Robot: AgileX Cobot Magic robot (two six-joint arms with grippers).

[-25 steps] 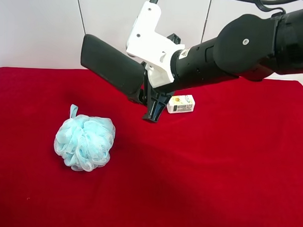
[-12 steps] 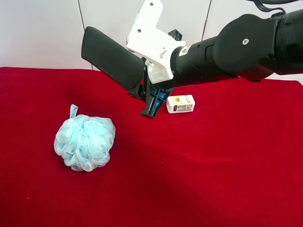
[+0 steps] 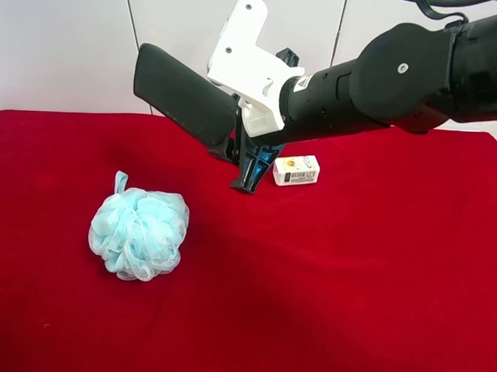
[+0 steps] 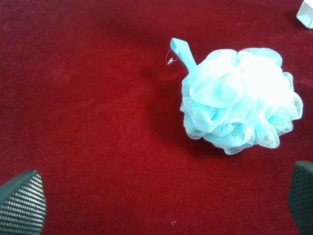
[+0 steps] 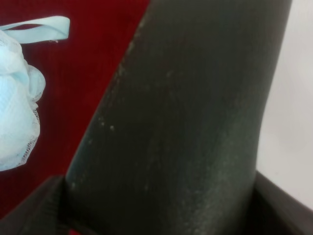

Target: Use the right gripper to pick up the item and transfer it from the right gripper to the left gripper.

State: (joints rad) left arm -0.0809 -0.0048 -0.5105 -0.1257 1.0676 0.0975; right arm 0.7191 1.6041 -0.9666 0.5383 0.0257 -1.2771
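Observation:
The item [image 3: 182, 92], a dark grey-black flat case, hangs tilted in the air above the red cloth near the back wall. My right gripper [image 3: 234, 169], white-housed on a thick black arm coming in from the exterior high view's right, is shut on its lower end. The case [image 5: 186, 122] fills the right wrist view, with a dark finger [image 5: 281, 205] at its base. My left gripper [image 4: 161, 200] shows only in the left wrist view. It is open above the cloth, apart from the item, with nothing between its fingers.
A fluffy light-blue mesh pouf [image 3: 139, 233] lies on the red cloth [image 3: 351, 279] toward the exterior high view's left, and it is the pouf [image 4: 239, 105] just beyond the left gripper. A small white printed box [image 3: 296, 170] sits under the right arm.
The right gripper lifted the item slightly higher and then held still. The pouf and the box have not moved.

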